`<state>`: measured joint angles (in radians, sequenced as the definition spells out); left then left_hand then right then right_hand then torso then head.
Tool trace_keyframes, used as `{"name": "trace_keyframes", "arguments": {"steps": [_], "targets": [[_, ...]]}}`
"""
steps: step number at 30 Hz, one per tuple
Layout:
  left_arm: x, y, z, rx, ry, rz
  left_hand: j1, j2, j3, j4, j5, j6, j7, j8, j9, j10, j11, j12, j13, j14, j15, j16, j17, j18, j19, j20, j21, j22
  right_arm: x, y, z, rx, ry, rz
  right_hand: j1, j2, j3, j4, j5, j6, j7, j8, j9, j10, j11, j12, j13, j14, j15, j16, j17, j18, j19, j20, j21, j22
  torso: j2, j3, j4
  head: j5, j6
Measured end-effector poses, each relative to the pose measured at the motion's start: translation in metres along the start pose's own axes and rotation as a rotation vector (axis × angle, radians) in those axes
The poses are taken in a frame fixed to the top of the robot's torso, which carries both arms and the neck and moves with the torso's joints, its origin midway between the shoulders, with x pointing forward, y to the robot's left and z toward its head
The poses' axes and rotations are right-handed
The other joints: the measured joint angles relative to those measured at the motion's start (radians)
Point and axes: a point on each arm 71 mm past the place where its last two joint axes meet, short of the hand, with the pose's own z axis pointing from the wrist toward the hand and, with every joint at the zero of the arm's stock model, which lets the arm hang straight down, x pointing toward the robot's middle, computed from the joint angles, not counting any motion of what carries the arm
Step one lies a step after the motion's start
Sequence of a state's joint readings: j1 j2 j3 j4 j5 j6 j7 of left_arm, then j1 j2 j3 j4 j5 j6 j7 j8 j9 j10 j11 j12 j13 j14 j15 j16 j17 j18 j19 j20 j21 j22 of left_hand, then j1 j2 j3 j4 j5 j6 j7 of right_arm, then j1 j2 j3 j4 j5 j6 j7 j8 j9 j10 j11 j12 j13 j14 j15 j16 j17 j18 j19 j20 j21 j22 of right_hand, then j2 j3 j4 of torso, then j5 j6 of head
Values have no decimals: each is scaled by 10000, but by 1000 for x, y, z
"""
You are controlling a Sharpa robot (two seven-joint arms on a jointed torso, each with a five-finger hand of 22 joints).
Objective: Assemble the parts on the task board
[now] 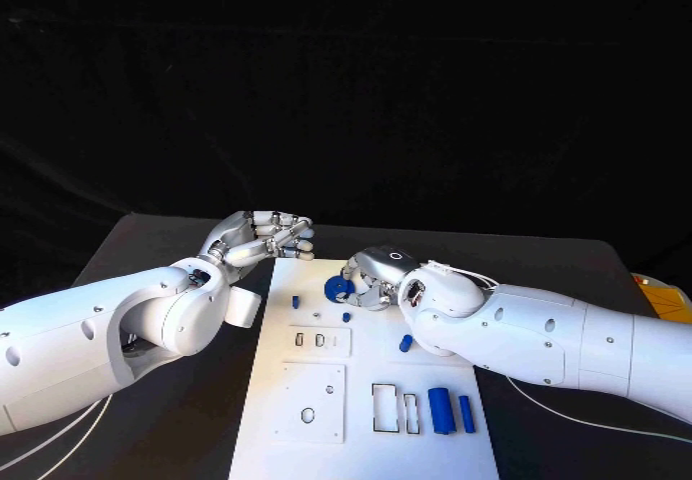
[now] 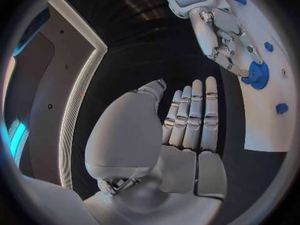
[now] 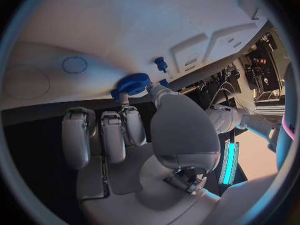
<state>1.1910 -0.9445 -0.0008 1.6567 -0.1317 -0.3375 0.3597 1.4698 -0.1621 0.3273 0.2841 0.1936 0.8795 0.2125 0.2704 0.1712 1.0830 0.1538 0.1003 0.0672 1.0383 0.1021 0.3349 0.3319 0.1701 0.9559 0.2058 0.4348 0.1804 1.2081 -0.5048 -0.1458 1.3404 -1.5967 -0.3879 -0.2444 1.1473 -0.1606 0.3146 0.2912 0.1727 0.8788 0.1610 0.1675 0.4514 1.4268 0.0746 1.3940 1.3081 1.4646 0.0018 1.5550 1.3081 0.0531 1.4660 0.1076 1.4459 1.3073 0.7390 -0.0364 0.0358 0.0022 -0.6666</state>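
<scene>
The right hand (image 1: 378, 282) is pinching a blue gear (image 1: 338, 289) over the task board (image 1: 289, 420). The left hand (image 1: 264, 238) is hovering empty, fingers together, at the board's far corner. A tilted gear risks jamming or slipping from this fingertip hold.

White task board (image 1: 310, 400) lies flat mid-table w/ blue gear (image 1: 338, 289) near its far edge, held in right hand (image 1: 378, 280); blue cylinders (image 1: 440, 410) near its right edge.
</scene>
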Motion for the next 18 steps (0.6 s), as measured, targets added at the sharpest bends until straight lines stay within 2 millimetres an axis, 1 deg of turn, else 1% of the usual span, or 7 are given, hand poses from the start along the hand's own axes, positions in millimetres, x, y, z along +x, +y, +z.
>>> {"name": "trace_keyframes", "arguments": {"steps": [2,6,10,11,13,17,18], "targets": [[0,0,0,-1,-4,2,0,0,0,0,0,0,0,0,0,0,0,0,0,0,0,0,0,0,0,0,0,0,0,-1,-1,21,6,14,0,0,0,0,19,0,0,0,-2,36,36,54,1,0,0,0,0,0,0,0,0,0,0,0,5,-1,3],[-1,0,0,-5,-13,6,0,0,0,0,0,0,0,0,-1,0,0,0,0,0,0,0,-1,0,0,0,0,-1,-1,-6,-7,77,-7,61,1,0,-29,-29,167,1,1,2,22,36,36,95,1,0,0,0,0,0,0,0,0,-1,-1,0,6,3,11],[-2,0,-1,-9,-34,15,0,0,0,0,0,0,0,0,-1,0,0,0,0,0,0,0,-1,-1,0,0,0,-2,-4,-14,-19,157,-204,194,32,30,4,-61,307,1,1,-36,53,129,19,171,0,0,0,0,-1,2,0,0,48,8,-6,0,-6,27,19],[-2,0,-1,-12,-44,19,0,0,0,0,0,0,0,0,-1,0,0,0,0,0,0,0,-1,-1,0,0,0,-1,-6,-17,-23,169,-324,269,91,78,32,-89,368,21,-19,-36,61,129,19,171,0,0,0,0,-1,2,0,0,48,8,-8,0,-10,30,23],[-3,0,-1,-14,-57,25,0,0,21,13,0,-26,26,0,-1,0,0,-41,0,0,0,0,9,-1,0,0,0,-2,-13,-24,-31,186,-573,407,292,59,103,-161,486,83,-11,-41,86,129,20,171,0,0,0,0,-1,3,0,0,48,8,-13,0,-20,33,37],[-4,0,-1,-18,-85,36,0,0,57,0,0,-36,36,0,-1,0,0,-46,0,0,0,0,18,-1,0,0,0,-2,-34,-43,-47,261,-1082,826,754,53,284,-343,499,121,-11,-114,122,129,20,171,-1,0,0,0,-2,2,0,0,-6,7,-32,6,-35,23,70],[-4,0,-1,-20,-97,41,0,0,57,-1,0,-36,36,0,-2,0,0,-46,0,0,0,0,18,-1,0,0,-1,-2,-39,-49,-52,284,-1166,980,952,14,338,-481,431,154,-7,-114,139,129,20,171,-1,0,-1,0,-2,2,0,-1,-101,7,-38,10,-42,16,74]]}}
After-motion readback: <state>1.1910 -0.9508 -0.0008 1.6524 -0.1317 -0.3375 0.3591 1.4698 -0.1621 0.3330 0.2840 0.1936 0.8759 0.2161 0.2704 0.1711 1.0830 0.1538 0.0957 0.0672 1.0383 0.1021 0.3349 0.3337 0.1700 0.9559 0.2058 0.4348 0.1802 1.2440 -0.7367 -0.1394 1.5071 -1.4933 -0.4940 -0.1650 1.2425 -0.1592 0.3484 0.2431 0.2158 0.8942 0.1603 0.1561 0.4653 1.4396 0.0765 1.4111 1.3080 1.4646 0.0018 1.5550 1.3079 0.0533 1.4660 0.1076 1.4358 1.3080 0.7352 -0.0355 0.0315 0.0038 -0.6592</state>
